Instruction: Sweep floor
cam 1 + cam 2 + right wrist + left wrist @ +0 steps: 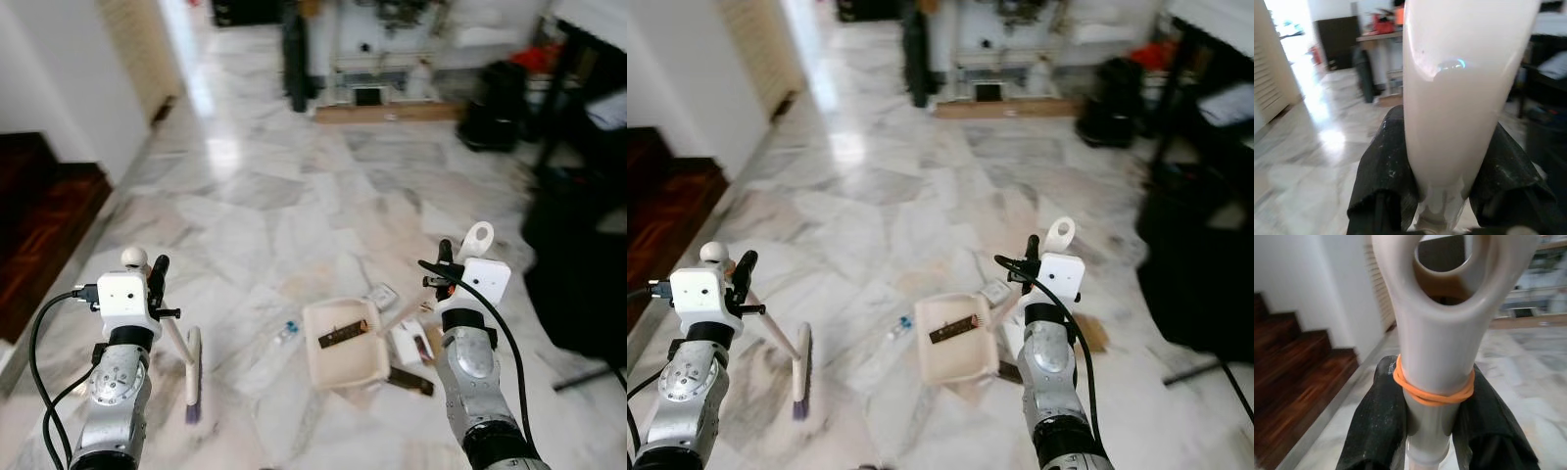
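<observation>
Meanwhile, left gripper clamped on hand broom handle near its ring end, bristles on marble floor. Right gripper closed around dustpan handle; pan on floor at twelve o'clock, dark scrap inside. Both plastic tools: likely light, rigid, smooth; grip near handle tops risks twisting. Small bottle at ten o'clock of pan.

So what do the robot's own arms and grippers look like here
Both arms are silver and jointed, the left arm and the right arm. Each carries a white boxy camera block at the wrist with black cables looping from it. The left gripper and right gripper each have two matte black, dusty fingers.
</observation>
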### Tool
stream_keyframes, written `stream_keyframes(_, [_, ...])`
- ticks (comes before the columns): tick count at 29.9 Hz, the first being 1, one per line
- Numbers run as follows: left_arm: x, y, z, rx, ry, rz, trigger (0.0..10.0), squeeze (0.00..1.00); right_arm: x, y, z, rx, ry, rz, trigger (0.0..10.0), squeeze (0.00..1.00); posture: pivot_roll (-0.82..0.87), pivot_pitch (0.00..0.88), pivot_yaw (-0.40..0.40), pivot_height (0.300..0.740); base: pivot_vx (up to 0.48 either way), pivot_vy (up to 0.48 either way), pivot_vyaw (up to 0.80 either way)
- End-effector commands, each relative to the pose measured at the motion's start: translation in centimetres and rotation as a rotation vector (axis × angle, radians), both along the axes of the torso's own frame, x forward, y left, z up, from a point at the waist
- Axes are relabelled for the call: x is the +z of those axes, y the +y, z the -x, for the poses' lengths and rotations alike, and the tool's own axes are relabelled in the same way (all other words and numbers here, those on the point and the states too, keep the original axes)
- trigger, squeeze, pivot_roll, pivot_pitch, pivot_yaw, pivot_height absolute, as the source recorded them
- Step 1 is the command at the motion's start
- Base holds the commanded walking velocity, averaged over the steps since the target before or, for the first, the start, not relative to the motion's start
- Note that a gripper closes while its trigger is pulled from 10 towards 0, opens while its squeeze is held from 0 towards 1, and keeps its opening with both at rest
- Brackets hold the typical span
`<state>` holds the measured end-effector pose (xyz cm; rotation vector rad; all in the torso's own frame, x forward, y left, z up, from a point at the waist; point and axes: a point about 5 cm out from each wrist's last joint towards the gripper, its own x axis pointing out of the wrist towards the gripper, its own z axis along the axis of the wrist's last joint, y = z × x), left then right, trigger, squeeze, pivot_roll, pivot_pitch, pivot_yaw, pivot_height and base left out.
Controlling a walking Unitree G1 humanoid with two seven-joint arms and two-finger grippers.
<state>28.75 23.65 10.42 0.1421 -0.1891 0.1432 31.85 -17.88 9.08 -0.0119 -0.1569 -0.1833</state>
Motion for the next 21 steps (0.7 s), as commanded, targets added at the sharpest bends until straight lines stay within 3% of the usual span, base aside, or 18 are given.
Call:
stream_keyframes(1, [0.76,0.53,0.11,0.012,-0.021,-0.022,10.0,0.0,1.59,0.73,-0.41,0.019,-0.071,-0.012,10.0,0.0,0.09,0.0,0.034,0.74,0.0,0.0,0.8])
stream_keyframes(21, [1.16,0.85,0.75,0.049,-0.019,-0.016,10.0,0.0,1.95,0.9,-0.33,0.031,-0.054,-0.035,10.0,0.0,0.1,0.025,0.023,0.74,0.0,0.0,0.76])
